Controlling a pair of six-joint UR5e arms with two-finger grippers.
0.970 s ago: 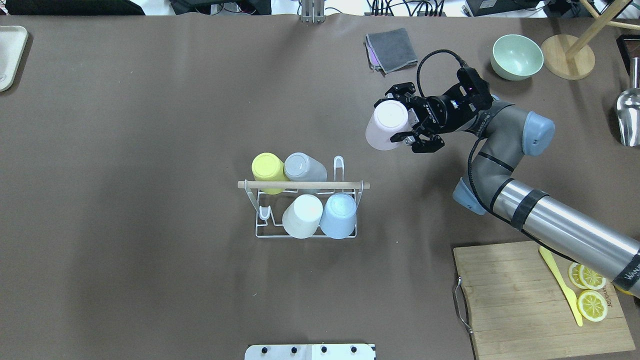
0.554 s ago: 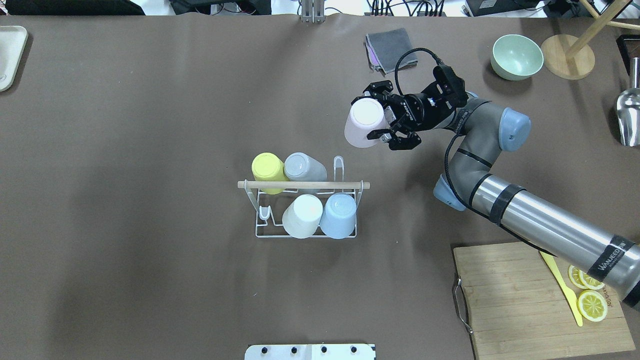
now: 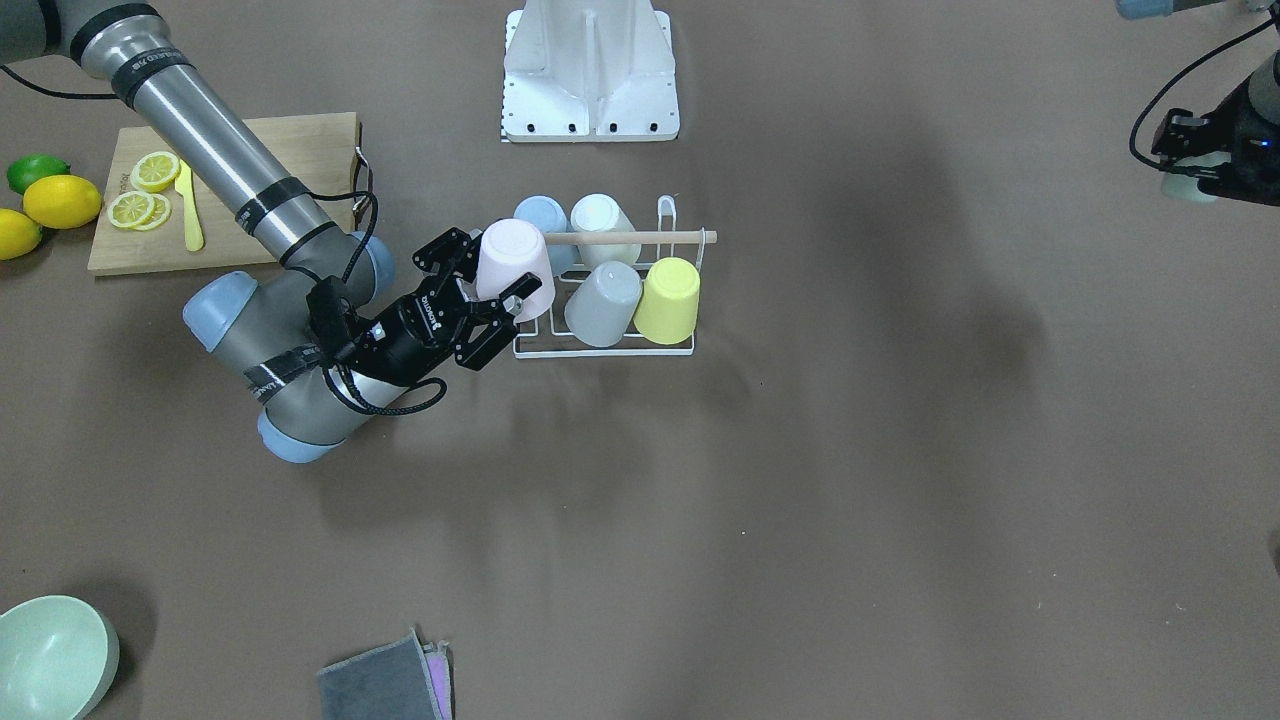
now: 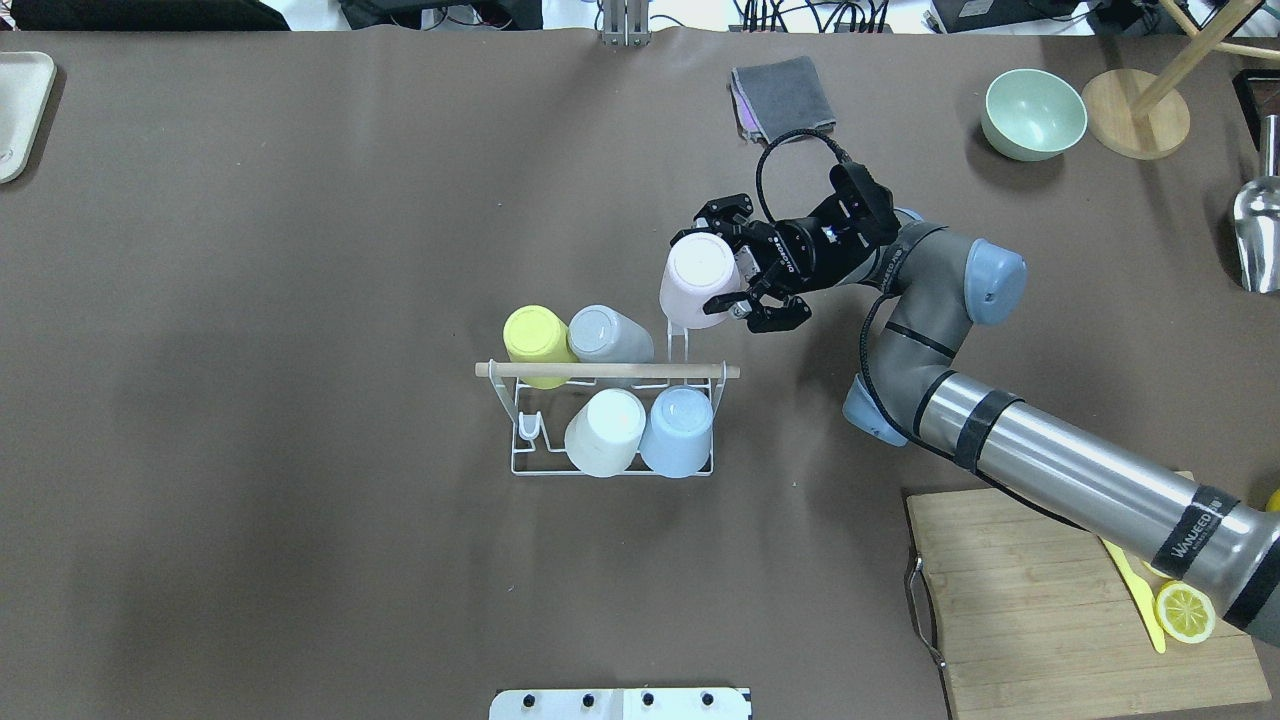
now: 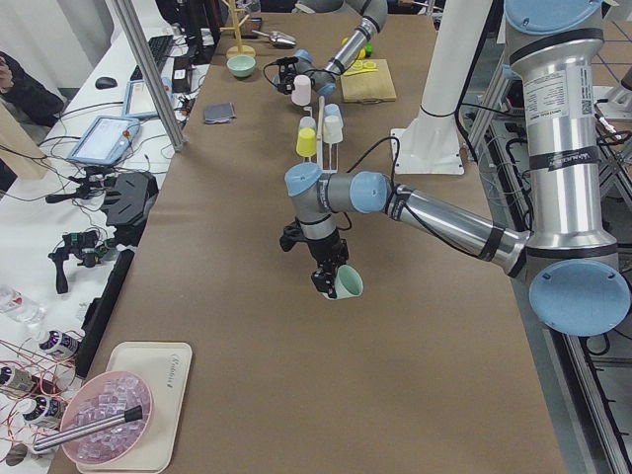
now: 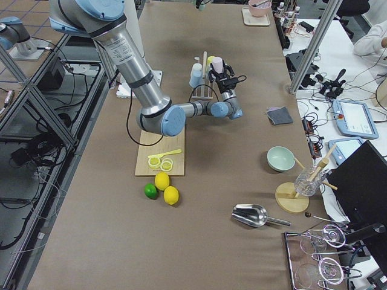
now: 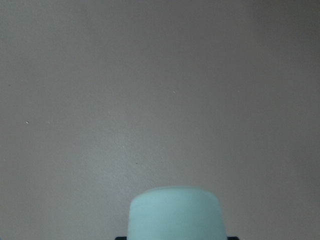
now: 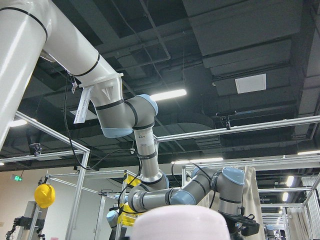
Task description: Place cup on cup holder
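The right pincer (image 4: 728,265) pinched a pink cup (image 4: 695,280) by its sides, mouth down and slightly tilted, in the air at one end of the cup holder (image 4: 610,370). From overhead the cup covered the tip of a bare prong (image 4: 678,335) beside the grey cup (image 4: 605,335); whether it touched the prong could not be told. On the holder stood four upturned cups: yellow (image 4: 535,335) and grey on the far row, white (image 4: 605,430) and blue (image 4: 678,430) on the near row, with another bare prong (image 4: 530,425) beside the white one. Well apart, at the table's (image 4: 300,250) left end, the left pincer (image 5: 334,284) was clamped on a pale green cup (image 5: 348,283), held well above the table.
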